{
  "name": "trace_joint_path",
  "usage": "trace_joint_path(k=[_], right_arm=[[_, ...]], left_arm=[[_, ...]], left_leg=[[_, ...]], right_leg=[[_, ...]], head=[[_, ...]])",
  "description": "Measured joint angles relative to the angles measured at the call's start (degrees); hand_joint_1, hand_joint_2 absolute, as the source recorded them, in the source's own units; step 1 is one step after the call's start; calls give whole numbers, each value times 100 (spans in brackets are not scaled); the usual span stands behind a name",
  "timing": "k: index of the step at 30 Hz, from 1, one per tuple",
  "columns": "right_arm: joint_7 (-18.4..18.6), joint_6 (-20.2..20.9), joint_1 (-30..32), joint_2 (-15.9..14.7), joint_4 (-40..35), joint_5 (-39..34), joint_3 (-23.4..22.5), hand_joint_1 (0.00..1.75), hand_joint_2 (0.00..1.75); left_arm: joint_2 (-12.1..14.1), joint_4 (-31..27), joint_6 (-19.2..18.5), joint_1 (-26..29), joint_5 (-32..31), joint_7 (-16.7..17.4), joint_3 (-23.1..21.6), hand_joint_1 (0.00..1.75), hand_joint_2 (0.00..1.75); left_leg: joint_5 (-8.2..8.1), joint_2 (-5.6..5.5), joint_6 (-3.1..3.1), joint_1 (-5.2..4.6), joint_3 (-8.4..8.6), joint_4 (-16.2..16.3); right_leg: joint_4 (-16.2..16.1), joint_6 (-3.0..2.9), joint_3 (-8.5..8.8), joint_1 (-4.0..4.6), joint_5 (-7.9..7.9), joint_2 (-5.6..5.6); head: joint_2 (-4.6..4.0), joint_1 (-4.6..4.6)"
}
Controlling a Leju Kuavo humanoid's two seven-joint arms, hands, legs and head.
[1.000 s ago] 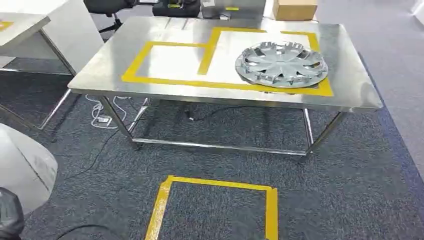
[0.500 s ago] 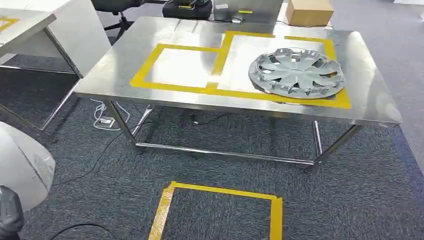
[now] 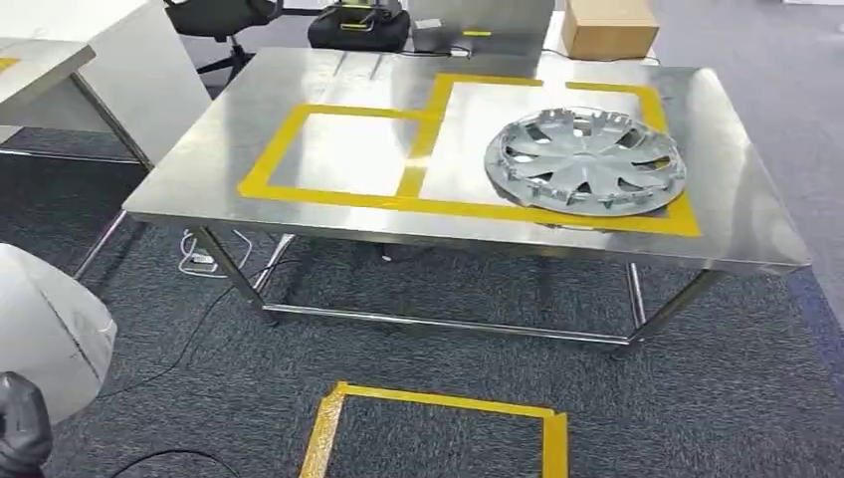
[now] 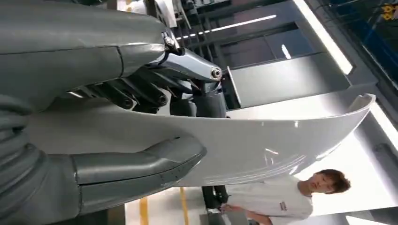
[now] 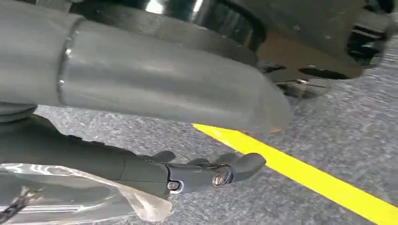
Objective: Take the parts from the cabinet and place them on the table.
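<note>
A silver hubcap (image 3: 584,161) lies on the steel table (image 3: 224,159), inside the right one of two yellow tape frames. My left hand (image 3: 20,436) is at the picture's lower left corner, holding a large white curved panel (image 3: 50,334). In the left wrist view the thumb and dark fingers of the left hand (image 4: 122,171) grip the white panel (image 4: 263,140) from both sides. My right hand (image 5: 155,168) hangs over the grey carpet with its fingers stretched out and nothing between them. A bit of clear film lies beside it.
A yellow tape square (image 3: 438,406) marks the carpet in front of the table. A white desk (image 3: 60,60) stands at the left, with cables (image 3: 199,254) on the floor by it. A cardboard box (image 3: 607,28) and a black bag (image 3: 358,25) sit behind the table. A person in white (image 4: 286,199) stands nearby.
The whole picture has shifted a little, so the camera has moved; the table now looks slightly nearer. The white panel stays in my left hand and the hubcap has not moved.
</note>
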Motion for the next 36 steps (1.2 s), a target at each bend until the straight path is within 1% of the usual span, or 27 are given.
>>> trace_joint_path(k=[1, 2, 3, 5, 6, 9, 10, 11, 12, 13, 14, 15, 16, 18, 20, 22, 24, 25, 26, 28, 29, 30, 31, 33, 34, 35, 36], right_arm=[[0, -15, -15, 2, 0, -15, -4, 0, 0], [2, -20, -21, 2, -2, -33, -7, 0, 0], [-2, -22, -6, 4, -2, -44, -11, 0, 0], [-2, -31, -11, 4, -4, -57, -37, 0, 0], [-9, -31, -32, 4, -4, -63, -48, 0, 0], [-11, -28, -55, 4, -4, -107, -103, 0, 0], [-15, -24, -49, 4, -4, -138, -111, 0, 0], [-24, -20, -32, 4, -2, -160, -129, 0, 0], [-33, -20, -14, 4, -4, -184, -149, 0, 0], [-39, -20, -6, 4, -4, -188, -159, 0, 0], [-44, -20, -10, 4, -4, -188, -177, 0, 0], [-44, -15, -14, 2, -2, -192, -194, 0, 0], [-46, -15, -42, 7, -4, -199, -210, 0, 0], [-44, -11, -35, 11, -11, -218, -243, 0, 0], [-42, -2, -11, 20, -9, -238, -256, 0, 0], [-46, 7, -58, 20, -9, -249, -275, 0, 0], [-44, 22, -72, 24, -9, -245, -280, 0, 0], [-44, 20, -73, 24, -9, -232, -280, 0, 0], [-42, 0, -72, 24, -9, -210, -278, 0, 0], [-39, -20, -54, 24, -9, -179, -278, 0, 0], [-37, -20, -52, 24, -9, -175, -278, 0, 0], [-39, -24, -46, 26, -7, -173, -278, 0, 0], [-39, -31, -74, 24, -7, -173, -280, 0, 0], [-35, -26, -64, 28, -9, -168, -278, 0, 0], [-35, -31, -46, 46, -9, -155, -278, 0, 0], [-11, -33, -38, 39, -7, -118, -278, 0, 0], [13, -37, -33, 39, -7, -79, -273, 0, 0]], left_arm=[[-2, -2, 4, -6, 0, -2, -2, 175, 175], [-2, -2, 9, 21, -4, -2, -2, 175, 175], [-2, 0, 17, 32, -2, -2, 2, 175, 175], [4, -2, 20, 25, -4, -2, 4, 175, 175], [2, -4, 20, 24, -4, -4, -2, 175, 175], [-4, -2, 22, 23, -11, -4, -2, 175, 175], [-4, -2, 24, 30, -13, -4, -4, 175, 175], [-4, -2, 26, 30, -22, -4, -9, 175, 175], [-4, -2, 35, 31, -26, -4, -9, 175, 175], [-4, -4, 42, 31, -26, -4, -11, 175, 175], [-4, -4, 42, 31, -28, -4, -13, 175, 175], [-4, 0, 48, 33, -30, -2, -11, 175, 175], [-2, 0, 55, 31, -35, -4, -9, 175, 175], [-4, 0, 57, 57, -37, 2, -9, 175, 175], [-2, -4, 59, 44, -39, -4, -9, 175, 175], [-2, -11, 74, 34, -33, -4, -9, 175, 175], [-4, -11, 74, 48, -26, -2, -11, 175, 175], [-4, -11, 74, 53, -26, -2, -11, 175, 175], [-4, -11, 74, 52, -22, -2, -11, 175, 175], [-4, -11, 74, 50, -2, -2, -9, 175, 175], [-4, -11, 74, 51, -2, -2, -9, 175, 175], [-4, -7, 74, 46, -4, -2, -9, 175, 175], [-4, -7, 76, 55, -4, 0, -11, 175, 175], [-4, -13, 79, 75, -11, -2, -11, 175, 175], [-4, -13, 77, 63, -5, -4, -7, 175, 175], [-9, -13, 79, 43, -4, -4, -11, 175, 175], [-11, -13, 74, 17, -7, -4, -17, 175, 175]], left_leg=[[-116, 14, 48, -8, 19, -60], [20, 11, 101, -10, 52, -114], [48, -3, 166, -6, 88, -144], [72, 2, 221, 36, 266, -195], [63, 2, 238, 42, 310, -201], [2, 29, 272, 35, 335, -210], [-42, 32, 280, 27, 372, -210], [-90, 43, 282, 15, 430, -212], [-147, 66, 285, 2, 506, -216], [-212, 115, 289, -19, 600, -220], [-280, 171, 287, -38, 683, -229], [-325, 218, 277, -40, 733, -244], [-368, 259, 226, -55, 740, -244], [-386, 356, 158, -72, 876, -212], [-400, 299, 109, -66, 961, -163], [-612, 100, 38, -36, 716, 327], [-1010, 86, -27, 7, 296, 968], [-1111, 86, -53, 23, 136, 1134], [-1021, 85, -63, 39, 66, 1099], [-325, 45, -89, 61, 207, 399], [41, -68, -82, 68, 329, -67], [51, -397, -54, 95, 362, -193], [-255, -476, -23, 83, 256, -257], [46, -427, 72, 50, 290, -276], [65, -379, 94, 52, 307, -293], [136, -303, 138, 115, 357, -385], [153, -247, 167, 114, 388, -428]], right_leg=[[-27, 38, -86, 7, -32, 10], [-80, 90, -23, 7, -75, -3], [28, 138, 51, 8, 11, -2], [62, 176, 81, 7, -110, -6], [284, 205, -36, 5, -167, -12], [1453, 237, -911, -1, -606, -16], [1602, 225, -1123, 5, -677, -16], [1505, 203, -1190, 9, -576, -18], [1228, 170, -1162, 19, -327, -24], [788, 107, -1059, 47, 53, -68], [317, 16, -948, 103, 476, -207], [327, -51, -984, 146, 504, -390], [268, -55, -1049, 201, 140, -408], [180, -129, -984, 185, 472, -293], [59, -168, -702, 110, 537, -198], [1, -191, -642, 76, 555, -72], [1, -197, -641, 65, 537, 67], [1, -192, -635, 60, 527, 141], [2, -187, -619, 52, 516, 212], [3, -156, -556, 34, 488, 379], [3, -139, -528, 25, 477, 453], [-19, -121, -573, 5, 482, 499], [4, -65, -590, -13, 517, 581], [-3, 25, -632, -23, 500, 693], [-42, 58, -615, -19, 515, 741], [-26, 81, -653, 0, 495, 690], [75, 111, -693, 33, 399, 316]], head=[[0, -26], [0, -20], [0, -22], [0, -4], [0, 33], [0, 55], [0, 57], [0, 57], [0, 63], [0, 59], [0, 61], [0, 14], [0, 4], [2, -22], [2, 4], [0, -46], [0, -39], [0, -46], [0, -42], [0, -46], [0, -44], [0, -35], [0, -42], [2, -55], [2, -33], [0, -51], [0, 2]])
